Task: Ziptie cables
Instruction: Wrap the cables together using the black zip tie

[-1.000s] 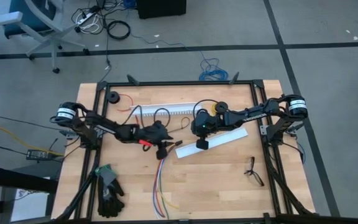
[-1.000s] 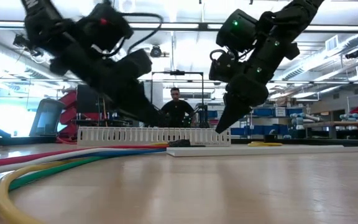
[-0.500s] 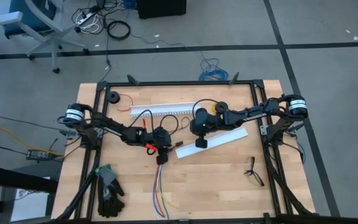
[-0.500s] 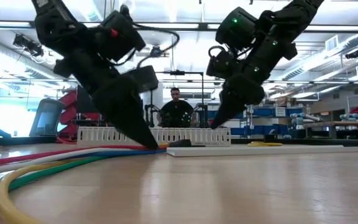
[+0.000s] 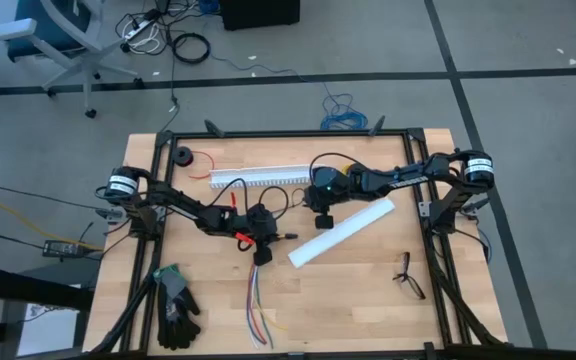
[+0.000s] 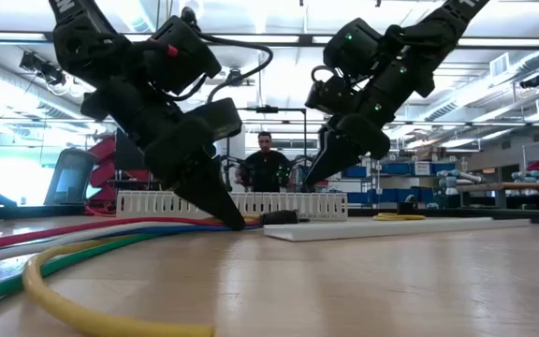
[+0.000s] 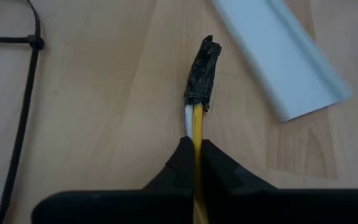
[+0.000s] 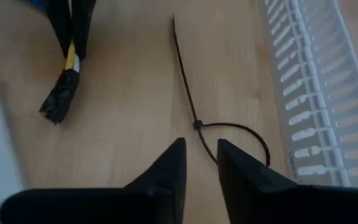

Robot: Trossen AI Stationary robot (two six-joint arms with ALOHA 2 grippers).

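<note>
The cables (image 5: 257, 305), thin wires in red, yellow, green and blue, lie on the wooden table and run toward its near edge. Their far end is wrapped in black tape (image 7: 202, 68). My left gripper (image 7: 194, 149) is shut on them just behind that tape. The ziptie (image 8: 188, 87), a thin black strip drawn into a small loop (image 8: 244, 134), lies flat on the table. My right gripper (image 8: 199, 155) hangs open a little above it, touching nothing. In the high view the right gripper (image 5: 320, 212) is right of the left one (image 5: 263, 240). My left gripper pinches the cables between its two fingers, just behind the taped end (image 7: 194, 118); only the yellow wire shows in the gap. The fingers (image 6: 223, 211) slant down from the table's left side. The taped end sticks out past the fingertips, and the rest of the bundle (image 6: 110, 229) lies on the table.
A flat white cover strip (image 5: 340, 230) lies askew right of the left gripper. A white slotted channel (image 5: 258, 178) lies along the far side. A black glove (image 5: 173, 305) is at the near left and a small black forked object (image 5: 406, 275) at the near right. A person stands beyond the table.
My left gripper has come down onto the cables and shut on them; the yellow wire near the front has shifted. My right gripper has opened, rolled and drawn back slightly toward the far side. The white cover strip has swung, its left end now nearer the near edge.
</note>
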